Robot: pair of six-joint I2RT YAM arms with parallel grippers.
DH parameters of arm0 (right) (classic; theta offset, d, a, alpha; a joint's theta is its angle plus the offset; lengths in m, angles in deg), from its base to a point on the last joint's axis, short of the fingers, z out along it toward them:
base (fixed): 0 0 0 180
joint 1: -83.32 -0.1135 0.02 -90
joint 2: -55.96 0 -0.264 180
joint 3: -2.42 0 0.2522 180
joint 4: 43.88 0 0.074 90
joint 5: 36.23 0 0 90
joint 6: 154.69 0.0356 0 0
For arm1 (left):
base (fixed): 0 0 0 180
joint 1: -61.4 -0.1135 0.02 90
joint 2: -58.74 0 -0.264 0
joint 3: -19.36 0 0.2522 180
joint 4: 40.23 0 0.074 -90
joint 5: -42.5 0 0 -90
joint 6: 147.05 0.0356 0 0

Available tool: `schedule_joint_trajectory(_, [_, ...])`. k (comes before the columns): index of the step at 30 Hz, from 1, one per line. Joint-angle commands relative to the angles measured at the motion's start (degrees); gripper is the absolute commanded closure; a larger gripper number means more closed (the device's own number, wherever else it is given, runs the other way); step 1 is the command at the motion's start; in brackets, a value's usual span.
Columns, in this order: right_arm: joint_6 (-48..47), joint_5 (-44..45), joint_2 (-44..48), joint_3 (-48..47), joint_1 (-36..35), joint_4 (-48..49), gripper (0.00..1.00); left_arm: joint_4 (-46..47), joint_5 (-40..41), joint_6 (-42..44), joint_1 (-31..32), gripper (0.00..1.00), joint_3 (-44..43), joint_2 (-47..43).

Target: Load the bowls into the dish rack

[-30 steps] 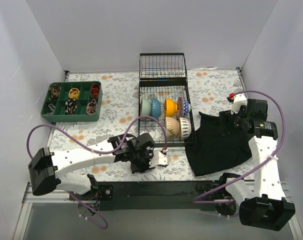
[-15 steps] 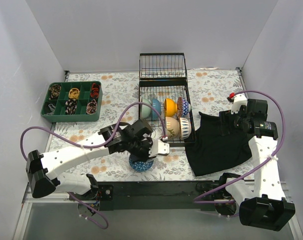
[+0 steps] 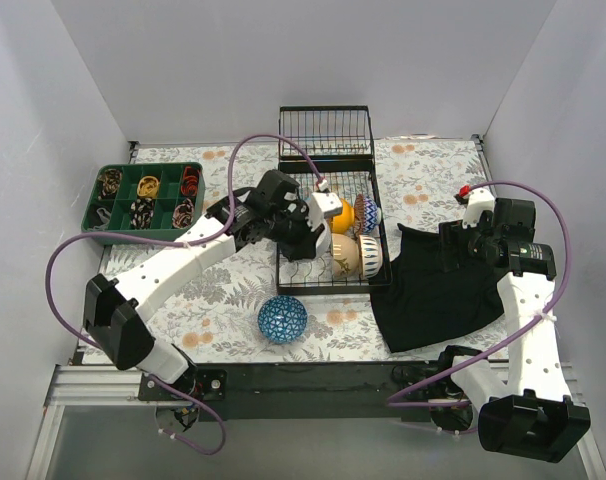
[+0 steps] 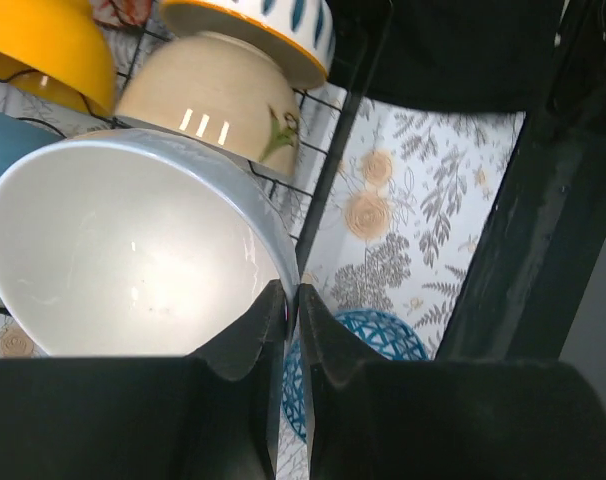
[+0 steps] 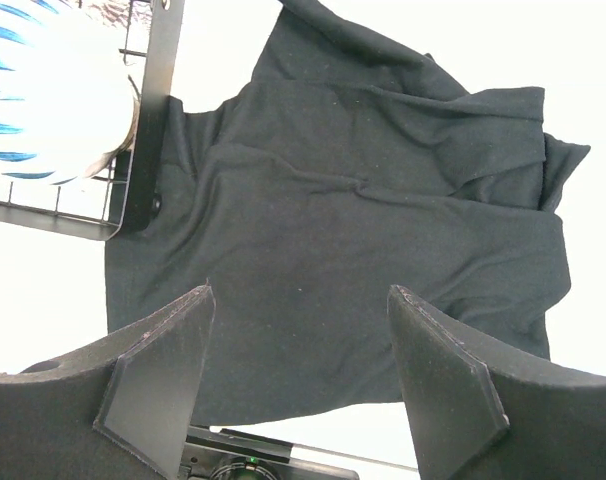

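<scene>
Fingers (image 4: 253, 340) of the left gripper (image 4: 291, 300) are drawn narrow onto the rim of a pale blue-grey ceramic bowl with a glossy white inside (image 4: 133, 250), apparently one finger on each face of the wall. Assessment: the bowl is rigid, glazed and likely slippery, light for its size but liable to chip against wire or a neighbouring bowl. With no handle, the rim wall is the only practical place to take hold. Since the body hangs off to one side of the pinch, it could pivot if the grip eases. Its outside is plain and matt-looking; the inside is clean and shows small highlights. It is held tilted, mouth sideways, over the slotted base of the black wire dish rack (image 3: 323, 135), just beside a cream bowl with a leaf motif (image 4: 213, 100) standing on edge there. Further along the slots stand an orange-yellow bowl (image 4: 43, 50) and a white bowl with blue stripes (image 4: 268, 25). A blue lattice-patterned bowl (image 3: 282, 319) sits upright on the floral table cover, apart from the rack and not yet loaded. The right gripper (image 5: 298, 300) hangs over a crumpled black cloth (image 5: 363, 180), fingers spread wide, holding nothing. A green compartment tray (image 3: 143, 235) lies well to the left.
</scene>
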Motion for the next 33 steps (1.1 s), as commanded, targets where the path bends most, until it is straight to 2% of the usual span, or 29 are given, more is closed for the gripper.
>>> schedule_joint_trajectory(1, [-0.4, 1.6, -0.1, -1.5, 0.1, 0.0, 0.22, 10.6, -8.0, -7.3, -2.2, 1.0, -1.0, -1.9])
schedule_joint_trajectory(9, [-2.0, 4.6, -4.4, -7.6, 0.1, -3.2, 0.22, 25.9, -12.9, -17.6, -5.3, 1.0, 10.3, -5.2])
schedule_joint_trajectory(14, [-1.4, 5.6, -6.1, -10.4, 0.1, -5.6, 0.22, 38.1, -15.4, -26.8, -8.1, 1.0, 20.6, -9.0])
schedule_joint_trajectory(19, [-1.8, 7.5, -6.7, -10.4, 0.1, -6.6, 0.22, 51.3, -19.8, -34.4, -9.8, 1.0, 27.7, -11.1])
schedule_joint_trajectory(25, [-3.1, 9.5, -6.8, -9.1, 0.1, -6.9, 0.22, 65.8, -23.8, -48.6, -12.3, 1.0, 35.8, -11.1])
schedule_joint_trajectory(33, [-4.1, 11.3, -5.4, -7.8, 0.2, -8.1, 0.22, 78.2, -25.9, -61.7, -15.7, 1.0, 42.6, -8.9])
